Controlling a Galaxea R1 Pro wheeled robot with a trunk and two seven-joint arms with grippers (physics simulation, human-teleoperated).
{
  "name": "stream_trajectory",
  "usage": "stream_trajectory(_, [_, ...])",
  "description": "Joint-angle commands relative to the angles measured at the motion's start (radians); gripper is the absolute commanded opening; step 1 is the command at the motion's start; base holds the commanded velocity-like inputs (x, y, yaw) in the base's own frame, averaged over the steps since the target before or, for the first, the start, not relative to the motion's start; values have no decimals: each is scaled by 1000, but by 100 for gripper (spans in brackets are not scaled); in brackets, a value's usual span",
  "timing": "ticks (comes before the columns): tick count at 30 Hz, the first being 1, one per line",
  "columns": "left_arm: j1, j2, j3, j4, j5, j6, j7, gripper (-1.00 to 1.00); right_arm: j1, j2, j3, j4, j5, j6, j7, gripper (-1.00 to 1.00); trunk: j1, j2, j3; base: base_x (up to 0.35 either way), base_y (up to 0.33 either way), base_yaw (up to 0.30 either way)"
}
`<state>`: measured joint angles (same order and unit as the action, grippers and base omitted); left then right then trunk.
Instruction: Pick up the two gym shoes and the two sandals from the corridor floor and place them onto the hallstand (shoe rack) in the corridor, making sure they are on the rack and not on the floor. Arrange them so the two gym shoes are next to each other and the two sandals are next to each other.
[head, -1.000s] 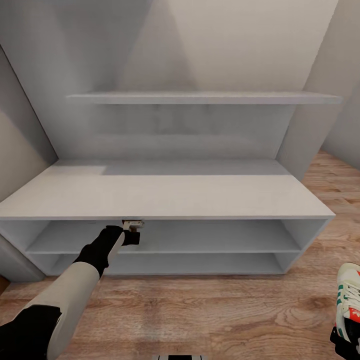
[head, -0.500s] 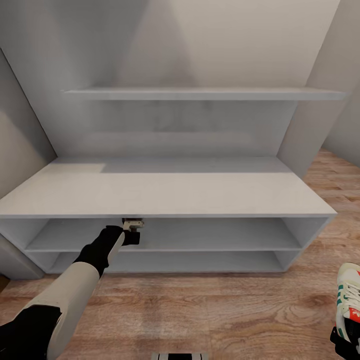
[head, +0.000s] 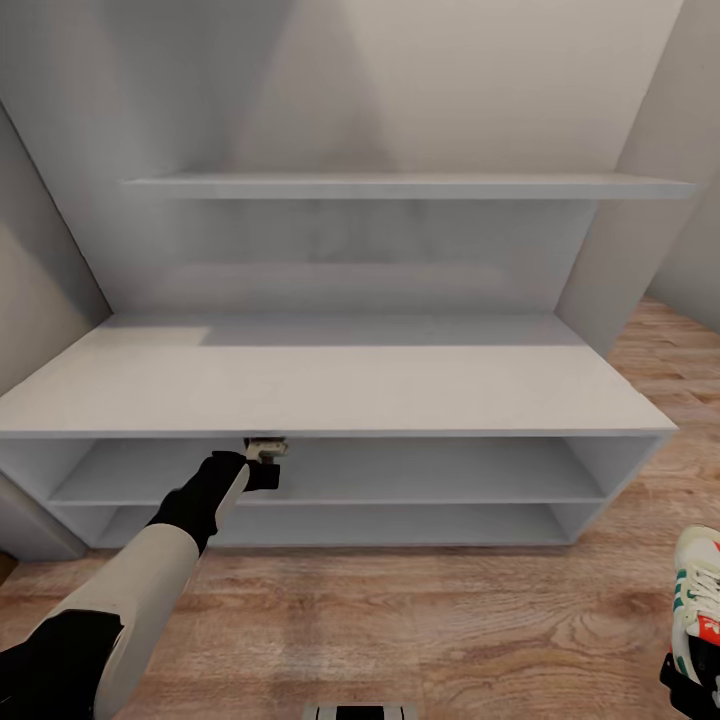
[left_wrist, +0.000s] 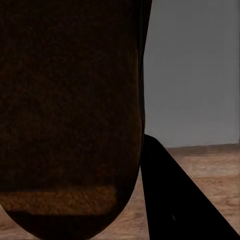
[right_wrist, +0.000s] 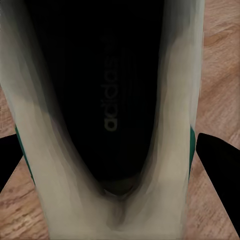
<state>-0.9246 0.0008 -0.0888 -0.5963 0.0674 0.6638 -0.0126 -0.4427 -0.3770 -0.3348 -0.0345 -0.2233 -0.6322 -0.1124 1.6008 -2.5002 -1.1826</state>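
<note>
- The left gripper (head: 266, 449) is reaching under the front edge of the hallstand (head: 330, 385), into its upper open shelf.
- In the left wrist view, a dark brown sandal (left_wrist: 70, 110) is sitting right against the fingers, so they seem clamped on it.
- The right gripper (head: 690, 690) is gripping a gym shoe (head: 697, 600), fingers pressing both sides, above the corridor floor (head: 400, 620) beside the hallstand's right end.

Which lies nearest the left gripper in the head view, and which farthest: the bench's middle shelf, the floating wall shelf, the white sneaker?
1. Grey-white middle shelf, just beside the left gripper.
2. Long grey floating wall shelf, high above.
3. White green-striped sneaker, far right corner.
</note>
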Motion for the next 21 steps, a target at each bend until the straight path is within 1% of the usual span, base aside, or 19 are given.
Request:
stream_trajectory(1, [0, 1, -2, -1, 3, 5, -1, -100, -1, 0, 6, 1, -10, -3, 0, -100, 0, 0, -1, 148, 0, 0])
stream_trajectory(7, [0, 1, -2, -1, 3, 4, -1, -100, -1, 0, 6, 1, -10, -3, 0, -100, 0, 0, -1, 57, 0, 0])
stream_trajectory(21, [0, 1, -2, -1, 3, 4, 0, -100, -1, 0, 6, 1, -10, -3, 0, -100, 0, 0, -1, 10, 0, 0])
